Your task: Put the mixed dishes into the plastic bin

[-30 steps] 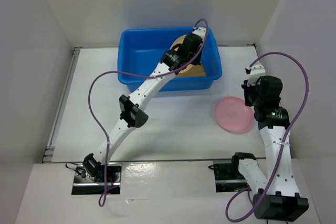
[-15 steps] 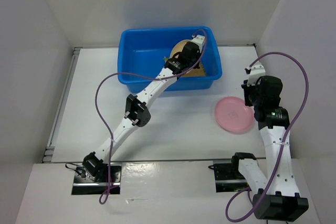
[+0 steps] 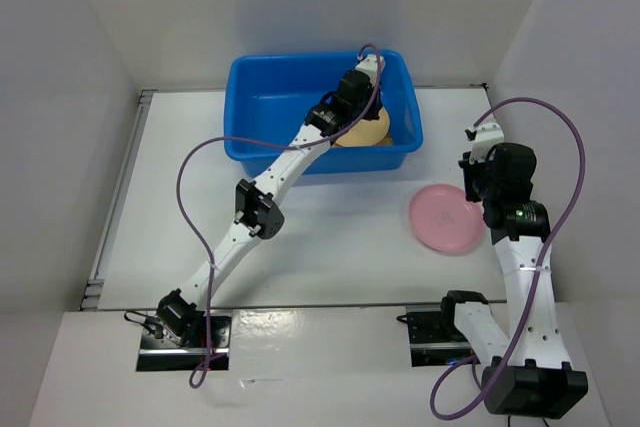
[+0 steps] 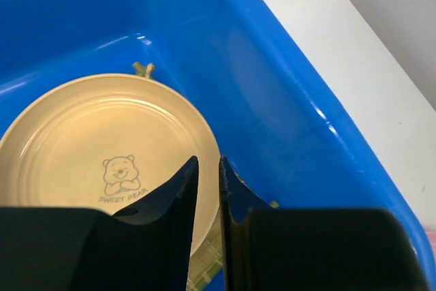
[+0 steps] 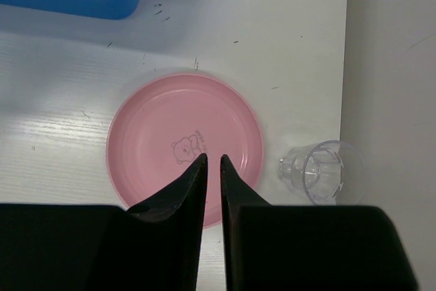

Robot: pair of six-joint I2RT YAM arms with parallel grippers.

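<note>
Against the table's far edge sits the bin (image 3: 270,112), bright blue and rectangular, with rounded corners and a rolled rim. At its right end the tan plate (image 4: 102,148) lies flat and face up. It is round and tan-orange, with shallow rings inside the rim and a small bear drawn over the words "SWEET BEAR". Under it lies the mat (image 4: 204,272), yellow-tan and woven. Only its corners show past the plate, one on the far side and one by the bin's right wall. The left gripper (image 4: 208,163) hangs inside the bin over the plate's right rim, its fingers a thin slit apart with nothing between them. Whether the tips touch the plate I cannot tell.

Outside the bin, near the table's right edge, the pink plate (image 5: 184,148) lies flat on the bare top. It is round and glossy, with a faint bear at its middle. The right gripper (image 5: 210,159) hovers by its far right edge, fingers likewise a narrow gap apart and empty. A clear cup (image 5: 320,172) sits just beside the pink plate, at the table's right edge
</note>
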